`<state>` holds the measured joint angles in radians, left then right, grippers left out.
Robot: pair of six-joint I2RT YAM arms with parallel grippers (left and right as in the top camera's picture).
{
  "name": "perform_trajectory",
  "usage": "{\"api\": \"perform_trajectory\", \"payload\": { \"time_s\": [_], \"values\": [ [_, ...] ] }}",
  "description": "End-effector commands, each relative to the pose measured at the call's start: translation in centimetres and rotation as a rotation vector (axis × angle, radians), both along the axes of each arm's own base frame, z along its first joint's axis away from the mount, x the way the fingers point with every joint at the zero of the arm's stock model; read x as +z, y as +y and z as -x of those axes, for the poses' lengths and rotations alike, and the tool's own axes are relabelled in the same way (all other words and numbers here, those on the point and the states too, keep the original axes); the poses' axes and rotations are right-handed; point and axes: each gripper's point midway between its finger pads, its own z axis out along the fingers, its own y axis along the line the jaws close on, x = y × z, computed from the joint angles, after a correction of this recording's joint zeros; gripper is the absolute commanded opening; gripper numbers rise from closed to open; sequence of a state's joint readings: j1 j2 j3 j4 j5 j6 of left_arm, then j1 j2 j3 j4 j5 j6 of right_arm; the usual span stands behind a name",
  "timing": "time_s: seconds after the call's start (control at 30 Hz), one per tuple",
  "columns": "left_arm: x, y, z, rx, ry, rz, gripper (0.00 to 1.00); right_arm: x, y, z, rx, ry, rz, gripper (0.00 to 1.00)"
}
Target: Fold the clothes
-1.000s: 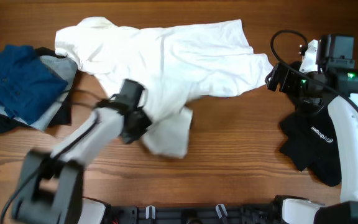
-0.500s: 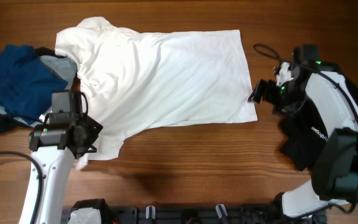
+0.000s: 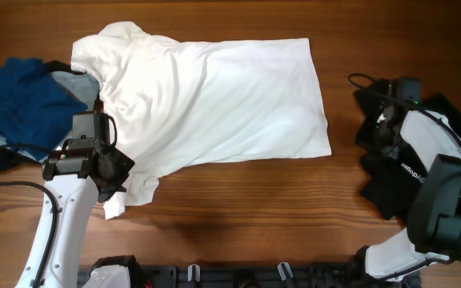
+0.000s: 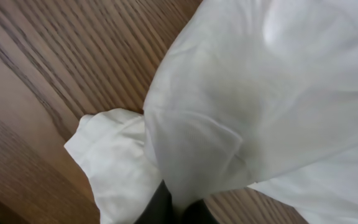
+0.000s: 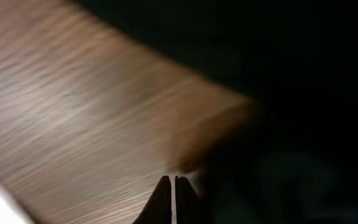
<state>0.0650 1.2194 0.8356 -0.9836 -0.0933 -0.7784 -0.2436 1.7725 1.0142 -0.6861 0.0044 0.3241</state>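
The white T-shirt (image 3: 206,100) lies spread over the middle of the table, its hem toward the right. My left gripper (image 3: 112,178) is shut on the shirt's lower left sleeve. In the left wrist view white fabric (image 4: 229,124) is pinched between the dark fingertips (image 4: 160,208) and bunches over the wood. My right gripper (image 3: 366,134) is shut and empty, to the right of the shirt's hem. It hovers over bare wood at the edge of the black garment (image 3: 398,180), which fills the right of the right wrist view (image 5: 303,124).
A pile of blue and dark clothes (image 3: 18,108) sits at the left edge, touching the shirt's shoulder. A black cable (image 3: 362,80) loops near the right arm. Bare wooden table (image 3: 254,208) runs along the front.
The shirt has been pulled out flat. My right gripper let go of the hem, drew back to the right and shut. My left gripper kept its hold on the sleeve at the lower left.
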Motion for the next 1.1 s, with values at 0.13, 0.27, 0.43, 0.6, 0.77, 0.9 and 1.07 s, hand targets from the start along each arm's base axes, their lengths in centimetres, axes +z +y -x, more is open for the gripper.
{"api": "perform_trajectory", "payload": {
  "time_s": [0.13, 0.27, 0.43, 0.6, 0.77, 0.9, 1.07],
  "values": [
    [0.0, 0.5, 0.0, -0.009, 0.004, -0.026, 0.04, -4.3, -8.3, 4.3, -0.207, 0.133, 0.072, 0.04],
    [0.0, 0.5, 0.0, -0.009, 0.004, -0.026, 0.04, -3.7, -14.5, 6.4, -0.505, 0.094, 0.116, 0.04],
    [0.0, 0.5, 0.0, -0.009, 0.004, -0.026, 0.04, 0.0, -21.1, 6.6, -0.662, 0.002, 0.159, 0.04],
    [0.0, 0.4, 0.1, -0.009, 0.007, -0.025, 0.04, 4.1, -25.2, 8.3, -0.858, 0.01, 0.262, 0.04],
    [0.0, 0.4, 0.1, -0.009, 0.006, -0.025, 0.04, 6.9, -23.0, 2.4, -0.652, -0.209, 0.07, 0.04],
    [0.0, 0.4, 0.1, -0.009, 0.006, -0.025, 0.04, 9.9, -11.9, -4.8, -0.184, -0.423, -0.336, 0.14],
    [0.0, 0.5, 0.0, -0.009, 0.004, -0.026, 0.04, 7.1, -1.0, -3.5, 0.086, -0.178, -0.414, 0.22]
  ]
}}
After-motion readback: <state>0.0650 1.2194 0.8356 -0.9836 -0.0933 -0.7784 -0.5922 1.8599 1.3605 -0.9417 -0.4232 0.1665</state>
